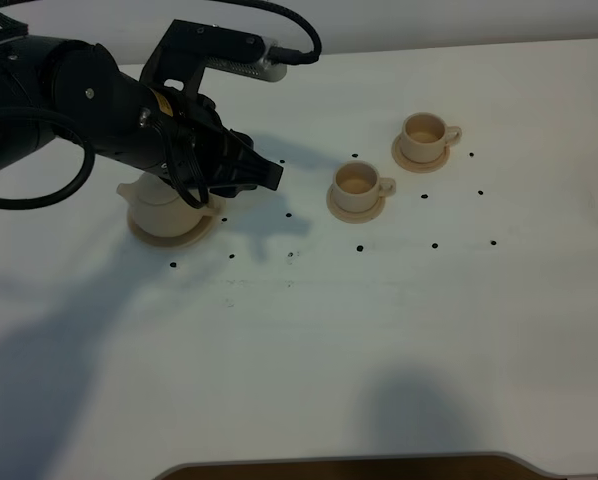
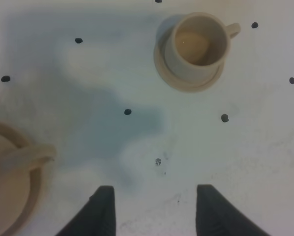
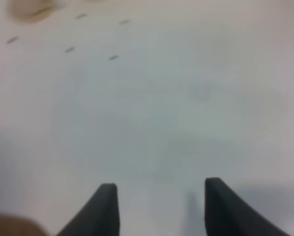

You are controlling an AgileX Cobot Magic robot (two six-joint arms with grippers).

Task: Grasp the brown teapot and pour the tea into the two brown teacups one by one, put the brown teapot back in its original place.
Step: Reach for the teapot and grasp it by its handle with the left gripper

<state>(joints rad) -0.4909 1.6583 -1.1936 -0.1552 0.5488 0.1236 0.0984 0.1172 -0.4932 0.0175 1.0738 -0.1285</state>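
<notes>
- The pot [image 1: 164,205] sits on its big saucer [image 1: 174,238], on the left side of the white surface [image 1: 299,340]. The black left arm [image 1: 79,100] hides part of it.
- The left fingers [image 1: 267,176] are spread wide and hold nothing. They hang in the air just past the pot and point toward the cups.
- From the camera on that arm, the pot's handle [image 2: 29,156] is off to one side of the fingers, not between them. Ahead of them is bare surface with a few black dots [image 2: 128,112].
- The near cup [image 1: 357,186] and the far cup [image 1: 425,133] each stand on a little saucer, well apart from the pot. I cannot tell if there is tea in them.
- The right fingers [image 3: 106,211] are open too, with nothing in them. They are over a bare bit of surface, and the high camera does not show them.
- I think this is the grabbing step, since the pot is in its place and nothing holds it. It could also be the very end, I can't be sure.
- Next, I think the left fingers must move over to the handle. One finger goes on each side of the loop, then they squeeze shut.
- The hold should be firm before lifting, because a round pot could swing or tip.
- After that the spout goes over the near cup, slowly.
</notes>
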